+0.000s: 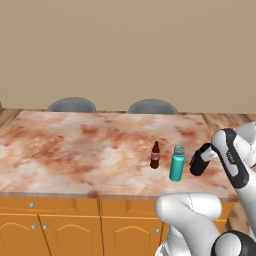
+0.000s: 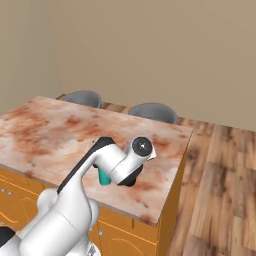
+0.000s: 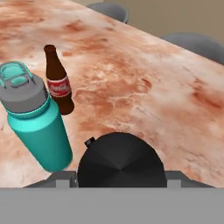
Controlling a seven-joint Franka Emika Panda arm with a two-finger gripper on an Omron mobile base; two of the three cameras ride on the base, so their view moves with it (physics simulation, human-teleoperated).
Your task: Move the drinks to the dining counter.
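Observation:
On the dining counter [image 1: 75, 145] stand two of the drinks upright: a small dark-brown bottle with a red label [image 1: 155, 155] [image 3: 57, 81] and, right of it, a teal bottle with a grey cap [image 1: 176, 163] [image 3: 35, 118]. Just right of the teal bottle, my gripper [image 1: 204, 157] [image 3: 120, 177] is shut on the black flask [image 1: 199, 161] [image 3: 120, 159]. The flask leans over the counter's right part, near the front edge. Whether its base touches the stone I cannot tell. In the right base view my arm hides most of the flask [image 2: 131, 178] and the teal bottle [image 2: 103, 176].
Two grey chairs [image 1: 71, 105] [image 1: 152, 106] stand behind the counter's far edge. Orange cabinet doors [image 1: 50, 227] run below the front edge. Wooden floor [image 2: 220, 175] lies past the counter's right end. The stone to the left of the bottles is bare.

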